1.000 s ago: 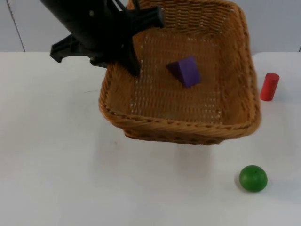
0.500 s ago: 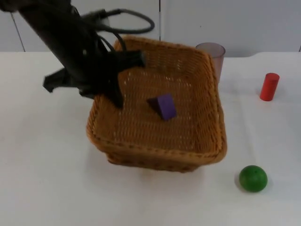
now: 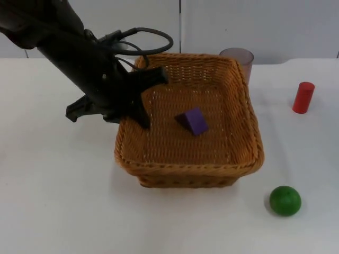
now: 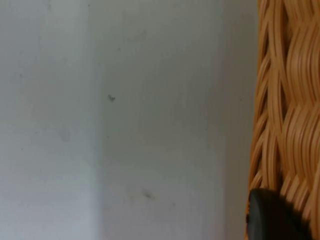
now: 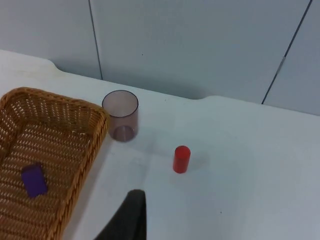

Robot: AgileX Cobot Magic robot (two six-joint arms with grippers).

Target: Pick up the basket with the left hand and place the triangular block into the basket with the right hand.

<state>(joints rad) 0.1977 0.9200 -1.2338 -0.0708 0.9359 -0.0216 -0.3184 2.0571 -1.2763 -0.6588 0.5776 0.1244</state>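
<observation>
The purple triangular block (image 3: 192, 121) already lies inside the basket (image 3: 159, 165), near the middle of its woven floor, so the placing looks done. The left gripper (image 3: 139, 98) pinches the basket's left rim at centre-left of the top view, and the basket seems to sit on the white bench (image 3: 63, 201). The right gripper (image 5: 131, 216) waits off to the side; whether it is spread I cannot tell. Little seems left beyond letting go.

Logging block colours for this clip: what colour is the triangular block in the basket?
Purple. The triangular block shows best in the top view, lying inside the basket.
</observation>
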